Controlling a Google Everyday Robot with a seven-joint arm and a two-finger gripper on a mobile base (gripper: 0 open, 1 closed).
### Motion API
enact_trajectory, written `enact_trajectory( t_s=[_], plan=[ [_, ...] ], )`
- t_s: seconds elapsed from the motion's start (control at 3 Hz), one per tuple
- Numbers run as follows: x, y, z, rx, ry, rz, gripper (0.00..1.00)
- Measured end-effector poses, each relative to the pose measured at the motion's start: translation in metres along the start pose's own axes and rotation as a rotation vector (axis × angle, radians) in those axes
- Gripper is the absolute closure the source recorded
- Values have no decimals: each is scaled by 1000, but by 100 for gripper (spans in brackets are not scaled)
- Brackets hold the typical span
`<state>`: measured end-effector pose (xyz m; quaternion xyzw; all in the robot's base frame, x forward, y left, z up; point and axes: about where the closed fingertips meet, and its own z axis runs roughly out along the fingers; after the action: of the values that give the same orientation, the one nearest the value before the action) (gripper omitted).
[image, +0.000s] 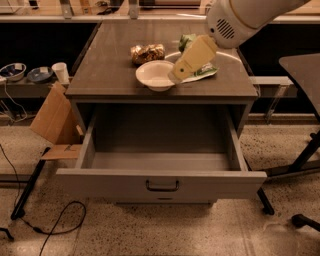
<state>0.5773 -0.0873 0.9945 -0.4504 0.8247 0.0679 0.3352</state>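
The tool (176, 76) hangs at the end of a tan, wedge-shaped wrist that slopes down from the white arm housing at the upper right. Its tip is over the table (107, 70), seen against the right-hand rim of the white bowl (152, 73). Whether the tool stands apart or together cannot be told from this angle, nor whether it touches the rim or hovers above it.

The bowl is the thing nearest the tool, just to its left and below. It is round, plain white and shallow, with a thick rolled rim and a pale, smooth inside. It stands upright near the front edge of the table.

Behind and to the right of the tool lies a green packet (206, 73), partly hidden by the wrist. A crinkled brown-and-gold packet (147, 52) lies behind the bowl, to the tool's left and close to it.

Well below the tool, the table's grey drawer (160, 184) is pulled fully out. Far to the left of the tool, a cardboard flap (52, 117) leans against the table's side.
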Motion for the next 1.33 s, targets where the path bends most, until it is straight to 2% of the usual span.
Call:
enact_trajectory(
  t_s=[0.33, 0.67, 1.0, 1.33],
  plan=[
    [-16, -1, 6, 19, -104, 81, 0],
    [-21, -4, 5, 32, -123, 82, 0],
    [-18, -3, 2, 55, -132, 114, 0],
    [-23, -8, 6, 130, -153, 197, 0]
  ],
)
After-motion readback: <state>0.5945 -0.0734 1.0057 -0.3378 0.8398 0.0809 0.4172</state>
